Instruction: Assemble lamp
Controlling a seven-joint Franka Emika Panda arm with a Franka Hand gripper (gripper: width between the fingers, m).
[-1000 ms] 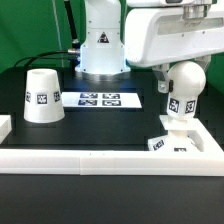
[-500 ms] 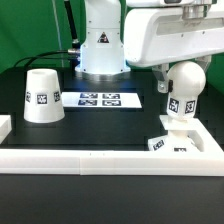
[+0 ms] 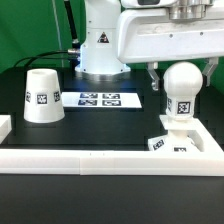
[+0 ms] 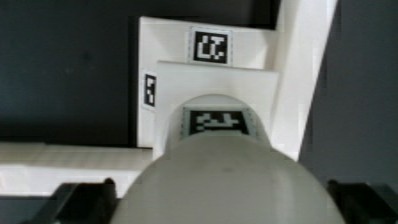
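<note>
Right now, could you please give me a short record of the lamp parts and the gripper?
flat square white plastic base: lying at the exterior view's right
white ball-headed plastic bulb: upright on that base
white truncated-cone plastic shade: standing apart, exterior view's left
gripper: open, fingers either side of the bulb's head

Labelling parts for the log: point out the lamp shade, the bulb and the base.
lamp shade [image 3: 44, 83], exterior view, on its side wall.
bulb [image 3: 183, 80], exterior view, on its ball head.
base [image 3: 197, 140], exterior view, on its top face.
</note>
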